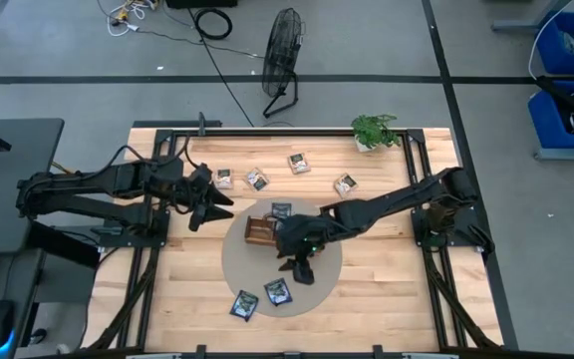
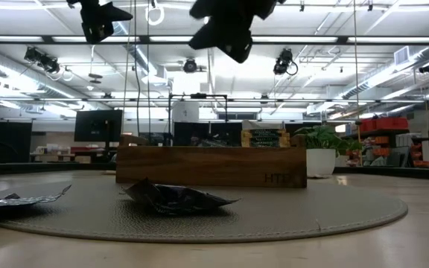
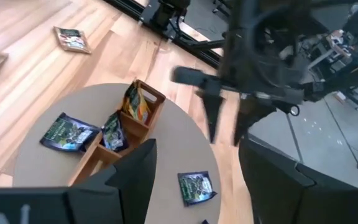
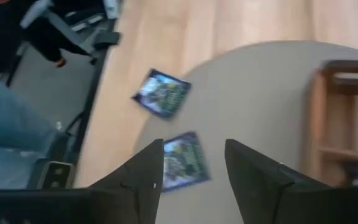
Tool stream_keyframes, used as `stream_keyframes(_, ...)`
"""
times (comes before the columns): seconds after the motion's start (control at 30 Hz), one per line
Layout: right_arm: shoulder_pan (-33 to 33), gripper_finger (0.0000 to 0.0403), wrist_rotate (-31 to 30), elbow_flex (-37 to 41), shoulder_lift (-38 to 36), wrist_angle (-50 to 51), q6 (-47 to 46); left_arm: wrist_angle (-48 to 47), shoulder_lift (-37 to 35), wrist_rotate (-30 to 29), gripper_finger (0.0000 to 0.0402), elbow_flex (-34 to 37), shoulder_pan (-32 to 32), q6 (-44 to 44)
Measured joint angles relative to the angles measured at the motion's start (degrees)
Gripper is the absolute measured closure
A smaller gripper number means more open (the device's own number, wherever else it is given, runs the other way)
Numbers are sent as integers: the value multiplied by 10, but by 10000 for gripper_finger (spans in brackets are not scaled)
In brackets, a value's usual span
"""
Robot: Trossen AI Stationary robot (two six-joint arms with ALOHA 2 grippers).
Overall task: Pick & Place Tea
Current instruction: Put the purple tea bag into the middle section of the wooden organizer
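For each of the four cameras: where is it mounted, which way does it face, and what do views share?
High: overhead, straight down; both arms, table, tray.
Low: table height, level across the mat into the room; arms overhead, tray.
Left wrist: past the open left gripper toward the tray, right arm beyond.
Right wrist: down past the open right gripper at a blue packet.
Shared: tray and mat in all four.

Past my own two dark fingers, spread apart, I see the wooden tray on the round grey mat. An orange packet and a dark blue packet sit in its compartments. Another blue packet lies on the mat, and my other gripper hangs above.
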State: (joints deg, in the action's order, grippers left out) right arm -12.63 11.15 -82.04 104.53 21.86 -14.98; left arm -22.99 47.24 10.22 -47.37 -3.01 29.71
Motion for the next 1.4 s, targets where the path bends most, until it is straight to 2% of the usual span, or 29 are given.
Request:
stream_keyframes(0.17,-12,224,9,0,0,9,-34,-1,0,-1,170,0,7,-1)
stream_keyframes(0.33,-30,232,4,0,0,53,-55,-2,21,6,170,-1,46,-4)
stream_keyframes(0.5,-36,246,2,0,0,68,-54,4,70,7,170,-1,112,-23)
stream_keyframes(0.73,-44,263,1,0,-6,87,-85,21,153,6,170,-1,173,-39)
stream_keyframes(0.97,-67,277,-73,0,-64,77,-111,41,223,1,170,0,203,-50)
stream_keyframes(1.13,-72,298,-163,0,-135,83,-114,82,254,0,170,0,210,-52)
stream_keyframes(1.4,-69,317,-271,0,-246,160,-111,109,303,1,170,0,230,-169)
